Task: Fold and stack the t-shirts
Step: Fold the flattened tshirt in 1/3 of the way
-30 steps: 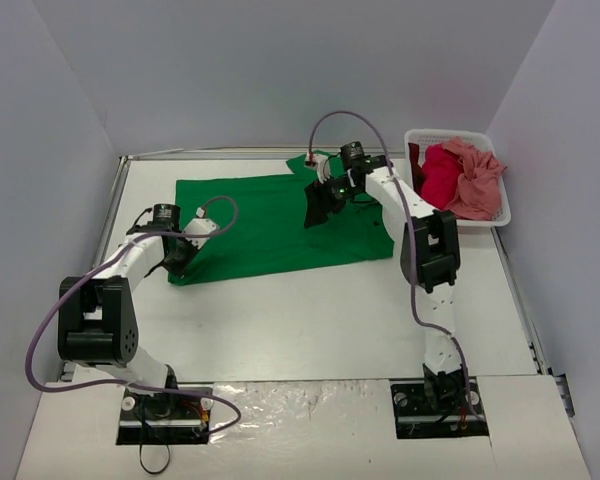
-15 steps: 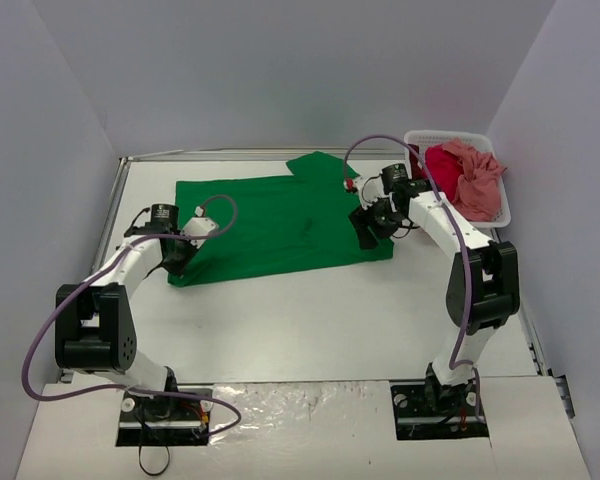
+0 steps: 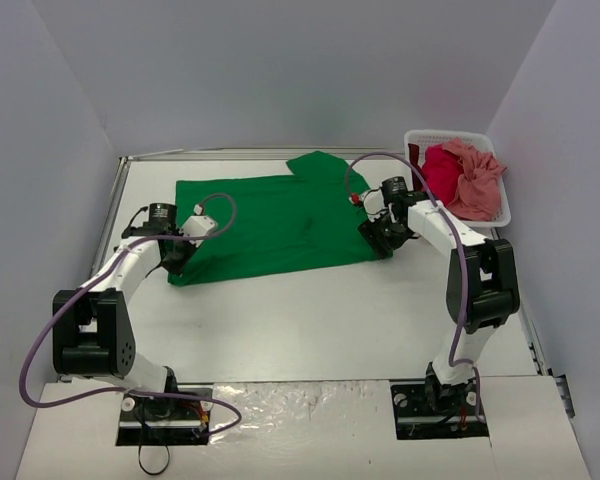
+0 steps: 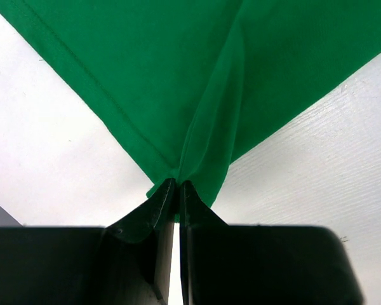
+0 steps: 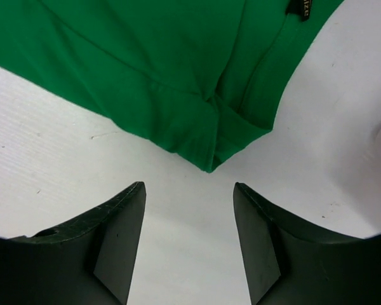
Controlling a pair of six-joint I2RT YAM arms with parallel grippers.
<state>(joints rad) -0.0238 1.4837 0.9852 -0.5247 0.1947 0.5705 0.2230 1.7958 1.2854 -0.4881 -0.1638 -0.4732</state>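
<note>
A bright green t-shirt [image 3: 275,218] lies spread flat on the white table. My left gripper [image 3: 173,262] is shut on its near left corner, and the left wrist view shows the cloth [image 4: 203,95] pinched between the fingertips [image 4: 178,184]. My right gripper [image 3: 383,243] is open and empty, low over the table just off the shirt's near right corner [image 5: 209,166]. The crimson red t-shirt [image 3: 439,176] and the salmon pink t-shirt [image 3: 476,178] lie bunched in the white basket [image 3: 422,137].
The white slatted basket stands at the back right against the wall. Grey walls close in the table on three sides. Bare white table [image 3: 310,320] stretches between the shirt and the arm bases.
My right gripper has moved from over the middle of the shirt to the right and nearer, down to the shirt's near right corner. The left gripper has stayed on its corner.
</note>
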